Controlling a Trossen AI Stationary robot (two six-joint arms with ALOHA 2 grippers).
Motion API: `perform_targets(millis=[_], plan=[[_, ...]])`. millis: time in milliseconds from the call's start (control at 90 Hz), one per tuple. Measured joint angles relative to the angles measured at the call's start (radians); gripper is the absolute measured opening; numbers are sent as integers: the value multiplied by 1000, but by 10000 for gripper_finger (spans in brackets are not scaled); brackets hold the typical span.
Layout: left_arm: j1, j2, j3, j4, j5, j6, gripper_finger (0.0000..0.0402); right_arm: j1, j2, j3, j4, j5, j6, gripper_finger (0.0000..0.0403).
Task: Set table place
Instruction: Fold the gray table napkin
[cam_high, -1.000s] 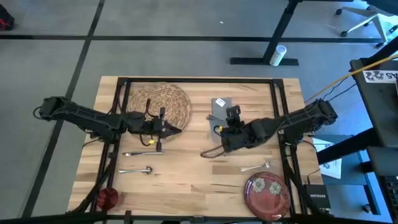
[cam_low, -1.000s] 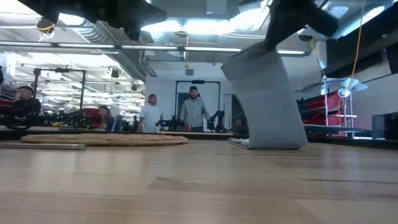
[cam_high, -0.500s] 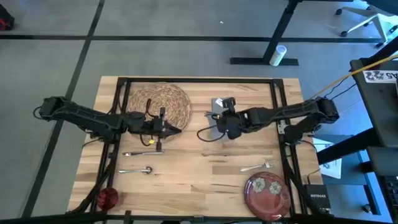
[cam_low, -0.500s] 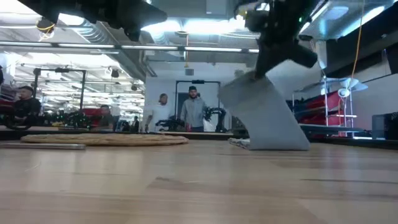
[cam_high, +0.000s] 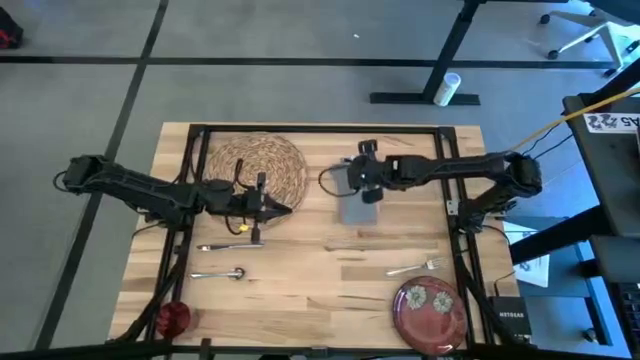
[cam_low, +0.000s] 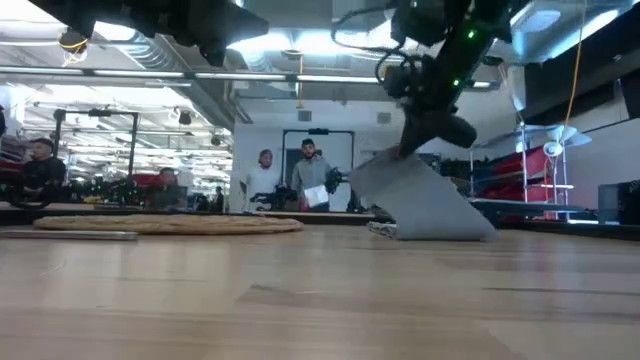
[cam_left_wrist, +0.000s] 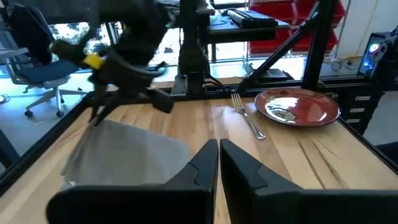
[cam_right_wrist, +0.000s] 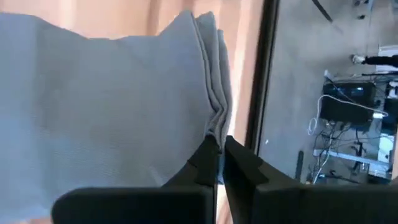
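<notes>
The gray napkin (cam_high: 360, 207) lies right of the round woven mat (cam_high: 258, 166) on the table (cam_high: 330, 290). It slopes down from a raised far end to the wood in the low view (cam_low: 425, 205). My right gripper (cam_high: 353, 182) reaches in from the table's right and is shut on that raised end. My left gripper (cam_high: 288, 210) hovers shut at the mat's near right rim and holds nothing; its wrist view (cam_left_wrist: 218, 155) faces the napkin (cam_left_wrist: 124, 155). My right gripper pinches the napkin's folded edge (cam_right_wrist: 214, 127) between its two fingers, several layers together, at the napkin's far end. That end (cam_low: 385, 170) is lifted. The cloth slants down from it, and its near end (cam_low: 440, 232) rests on the table.
A knife (cam_high: 228, 247) and a spoon (cam_high: 220, 273) lie near the left side. A fork (cam_high: 415, 266) and the dark red plate (cam_high: 430, 305) lie near right. A red cup (cam_high: 172, 318) stands at the near left corner. A black frame (cam_high: 445, 160) edges the table.
My right gripper has gone toward the table's far edge and down, staying shut on the napkin. The napkin's held end has dropped from a steep stand to a low slope, while its lower end has stayed on the table.
</notes>
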Motion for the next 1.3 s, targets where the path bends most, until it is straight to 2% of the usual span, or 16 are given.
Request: perform_targets(millis=[267,433,544,789,1056,1200,1300], plan=[[0,0,0,-5,0,0,0,-112,0,-64,70,-82,-22,0],[0,0,0,-6,0,0,0,-135,0,-99,115,-150,-7,0],[0,0,0,-6,0,-1,0,-135,0,-107,129,-133,33,7],[0,0,0,-6,0,-3,0,-134,0,-108,119,-61,55,74],[0,0,0,-6,0,-4,0,-134,0,-108,116,-58,56,157],[0,0,0,-6,0,-4,0,-142,0,-108,100,-66,56,177],[0,0,0,-6,0,-4,0,-174,19,-108,99,-160,56,171]])
